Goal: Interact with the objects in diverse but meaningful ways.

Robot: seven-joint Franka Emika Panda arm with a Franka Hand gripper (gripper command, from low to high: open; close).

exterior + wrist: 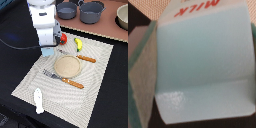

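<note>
My gripper (48, 49) is shut on the pale blue-white carton (49, 51), at the far corner of the striped placemat (95, 90). That carton (203, 60) fills the wrist view, with red "MILK" lettering, and my fingers show at its sides. The red tomato (63, 38) sits just to the exterior view's right of the gripper. The yellow banana (78, 44) lies beyond it. A small white elongated piece (38, 100) lies at the mat's near corner. Two dark grey pots (91, 12) (67, 10) stand at the back.
A round wooden plate (67, 66) sits mid-mat, with an orange-handled knife (82, 58) behind it and an orange-handled fork (65, 79) in front. A pale bowl (123, 17) stands at the back right. A black cable (17, 46) trails off to the left.
</note>
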